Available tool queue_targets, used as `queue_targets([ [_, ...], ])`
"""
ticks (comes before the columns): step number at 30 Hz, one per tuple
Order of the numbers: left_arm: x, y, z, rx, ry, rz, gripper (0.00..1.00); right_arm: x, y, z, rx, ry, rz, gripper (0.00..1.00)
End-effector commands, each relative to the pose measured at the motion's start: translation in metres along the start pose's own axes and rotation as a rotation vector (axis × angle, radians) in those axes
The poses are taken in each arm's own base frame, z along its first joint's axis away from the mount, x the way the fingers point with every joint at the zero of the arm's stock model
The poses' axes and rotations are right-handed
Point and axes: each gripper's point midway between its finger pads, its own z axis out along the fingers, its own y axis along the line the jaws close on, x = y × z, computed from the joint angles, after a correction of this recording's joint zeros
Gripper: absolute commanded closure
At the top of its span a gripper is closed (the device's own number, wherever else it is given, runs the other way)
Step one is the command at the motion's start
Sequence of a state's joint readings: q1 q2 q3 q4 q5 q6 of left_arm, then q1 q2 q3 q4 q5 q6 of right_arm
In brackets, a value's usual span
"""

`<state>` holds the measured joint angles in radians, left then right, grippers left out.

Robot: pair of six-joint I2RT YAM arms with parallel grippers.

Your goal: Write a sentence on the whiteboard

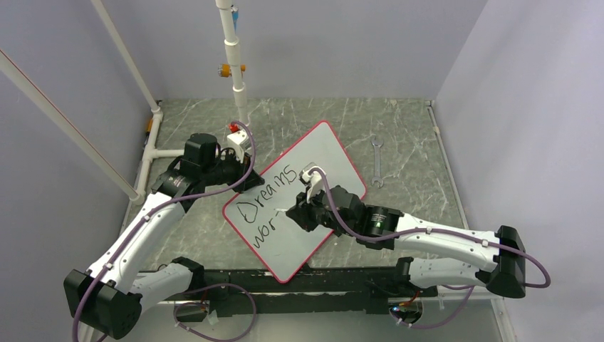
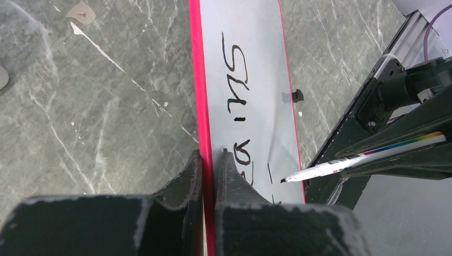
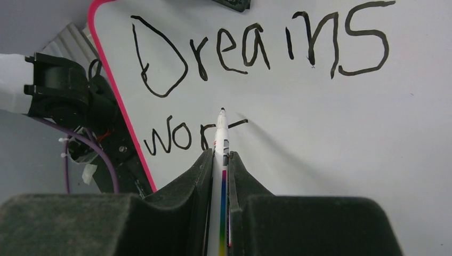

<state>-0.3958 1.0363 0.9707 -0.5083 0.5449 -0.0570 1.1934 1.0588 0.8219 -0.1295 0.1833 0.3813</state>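
Top external view, left to right: the left gripper (image 1: pixel 246 173) is clamped on the red rim of the whiteboard (image 1: pixel 324 153), and the left wrist view shows its fingers (image 2: pixel 189 178) pressed to either face of that edge. The board lies skewed at the middle of the table (image 1: pixel 413 128), between the two arms. The sentence (image 1: pixel 274 194) runs to two lines so far: "Dreams" complete on top, "wor" and a loose stroke beneath. Over the board's near half, the right gripper (image 1: pixel 299 214) pinches a marker (image 3: pixel 220 141) between closed fingers, its tip just off the surface near the "r". The work appears to be partway through the second word. The next move likely calls for short, lightly pressed strokes carried rightward while the left grip keeps the board from sliding. A wrench (image 1: pixel 376 162) lies on the table right of the board, apart from it. Count: two arms, one whiteboard, one marker, one wrench.
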Motion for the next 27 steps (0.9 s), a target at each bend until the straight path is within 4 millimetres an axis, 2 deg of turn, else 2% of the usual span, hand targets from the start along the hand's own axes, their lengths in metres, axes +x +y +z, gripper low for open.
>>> queue_targets([
  [1,-0.009,0.001,-0.003,-0.005,-0.042,0.129,1.0,-0.029,0.009,0.005,-0.016,-0.071,0.0,1.0],
  [11,-0.009,0.0,-0.003,-0.001,-0.039,0.126,1.0,-0.028,-0.006,0.019,0.066,-0.057,-0.002,1.0],
  [19,-0.009,0.001,-0.004,-0.007,-0.043,0.128,1.0,-0.012,-0.01,0.024,0.072,-0.004,0.002,1.0],
  [27,-0.009,0.0,-0.004,-0.005,-0.044,0.129,1.0,0.004,-0.011,0.018,0.053,0.037,0.0,1.0],
])
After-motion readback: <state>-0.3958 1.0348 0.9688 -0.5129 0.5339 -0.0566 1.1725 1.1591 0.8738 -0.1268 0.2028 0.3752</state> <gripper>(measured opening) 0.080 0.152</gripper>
